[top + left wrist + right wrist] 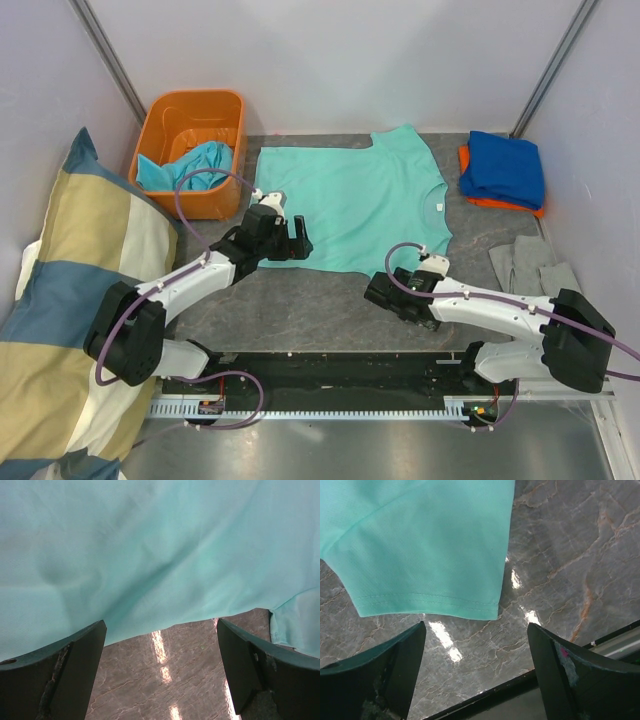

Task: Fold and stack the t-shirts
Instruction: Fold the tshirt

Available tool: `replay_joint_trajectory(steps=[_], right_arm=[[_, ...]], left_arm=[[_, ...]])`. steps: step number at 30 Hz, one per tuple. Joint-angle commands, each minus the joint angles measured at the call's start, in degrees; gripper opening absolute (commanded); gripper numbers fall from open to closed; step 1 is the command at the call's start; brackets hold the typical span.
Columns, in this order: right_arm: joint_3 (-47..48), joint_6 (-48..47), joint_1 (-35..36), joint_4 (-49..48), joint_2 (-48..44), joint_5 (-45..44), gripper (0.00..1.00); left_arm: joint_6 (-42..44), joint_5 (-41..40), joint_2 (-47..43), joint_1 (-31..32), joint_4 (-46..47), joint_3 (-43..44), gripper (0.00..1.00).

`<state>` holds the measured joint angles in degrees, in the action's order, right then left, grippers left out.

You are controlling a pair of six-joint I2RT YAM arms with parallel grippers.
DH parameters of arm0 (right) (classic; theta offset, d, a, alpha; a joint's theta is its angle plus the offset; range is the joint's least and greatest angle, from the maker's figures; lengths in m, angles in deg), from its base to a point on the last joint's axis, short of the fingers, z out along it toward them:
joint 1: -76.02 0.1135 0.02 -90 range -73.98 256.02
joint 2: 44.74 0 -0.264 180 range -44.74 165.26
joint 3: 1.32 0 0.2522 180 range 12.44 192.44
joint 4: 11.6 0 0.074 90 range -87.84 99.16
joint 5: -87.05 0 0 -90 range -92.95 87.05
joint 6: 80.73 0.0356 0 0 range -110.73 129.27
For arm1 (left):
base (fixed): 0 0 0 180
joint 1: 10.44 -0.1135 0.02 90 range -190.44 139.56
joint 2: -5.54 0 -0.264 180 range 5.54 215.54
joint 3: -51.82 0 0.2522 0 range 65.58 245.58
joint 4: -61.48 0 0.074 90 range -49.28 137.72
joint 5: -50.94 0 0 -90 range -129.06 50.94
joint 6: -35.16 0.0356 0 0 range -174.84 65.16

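A mint-teal t-shirt lies spread flat on the grey marbled table. My left gripper stands open at the shirt's near left hem. In the left wrist view the cloth fills the top, and the left gripper has the cloth's edge and bare table between its fingers. My right gripper is open just short of the near right corner. The right wrist view shows a stitched sleeve hem ahead of the right gripper. At the far right a folded royal blue t-shirt rests on an orange one.
An orange bin at the back left holds a crumpled turquoise t-shirt. A grey cloth lies at the right, near the right arm. A big blue-and-cream striped pillow leans along the left side. The table's black front edge runs just below the right gripper.
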<state>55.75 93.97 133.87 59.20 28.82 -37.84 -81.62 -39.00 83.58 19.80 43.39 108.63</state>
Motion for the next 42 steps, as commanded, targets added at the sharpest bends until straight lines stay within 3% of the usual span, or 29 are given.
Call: replay_joint_trajectory(steps=[1, 13, 31, 42], right_arm=[[-1.65, 7.92, 1.04, 2.46, -0.61, -2.81, 0.89], [-6.48, 11.18, 1.13, 0.89, -1.23, -2.55, 0.71], [-9.56, 9.25, 1.13, -5.79, 2.11, -1.23, 0.63], [-9.65, 8.11, 1.13, -6.85, 2.55, -1.14, 0.36]], left_arm=[[-1.08, -0.32, -1.40, 0.61, 0.21, -0.51, 1.00], [-1.16, -0.32, -0.70, 0.70, 0.21, -0.33, 1.00], [-1.25, -0.76, -0.52, 0.70, 0.03, -0.68, 1.00], [-1.34, -1.72, -1.14, 0.61, -0.67, -1.04, 1.00]])
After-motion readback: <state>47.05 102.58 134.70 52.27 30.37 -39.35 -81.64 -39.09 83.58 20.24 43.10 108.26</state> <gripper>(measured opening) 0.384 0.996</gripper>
